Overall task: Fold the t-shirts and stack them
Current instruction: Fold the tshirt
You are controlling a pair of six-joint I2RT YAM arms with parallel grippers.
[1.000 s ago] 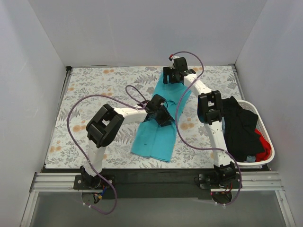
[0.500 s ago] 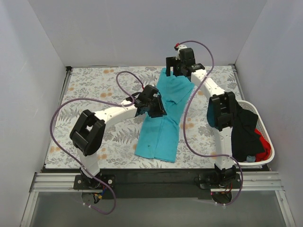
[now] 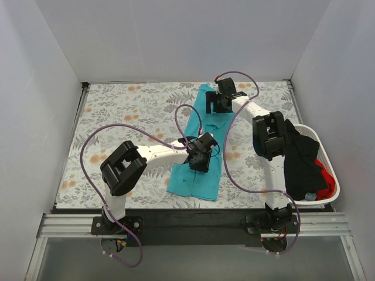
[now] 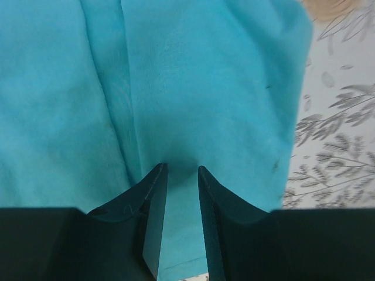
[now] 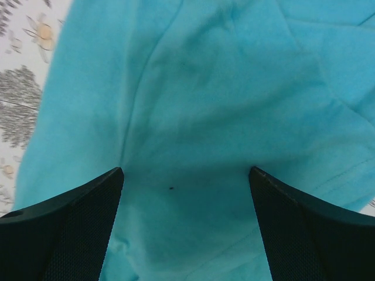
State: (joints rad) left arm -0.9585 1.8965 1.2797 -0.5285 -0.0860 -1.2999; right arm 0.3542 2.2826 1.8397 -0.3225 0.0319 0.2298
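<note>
The teal t-shirt (image 3: pixel 194 178) lies as a narrow strip on the bench (image 3: pixel 129 111). The left gripper (image 4: pixel 181 169) rests mid-shirt, its jaws nearly together; I cannot tell whether they pinch cloth. The right gripper (image 5: pixel 186 171) hangs over the far end, jaws released. The lengthwise fold looks done, so next is probably gripping one end for a crosswise fold.

teal t-shirt (image 3: pixel 194 180) 1 | black t-shirt (image 3: pixel 299 164) 1 | red t-shirt (image 3: pixel 329 185) 1 | basket (image 3: pixel 319 202) 1
</note>
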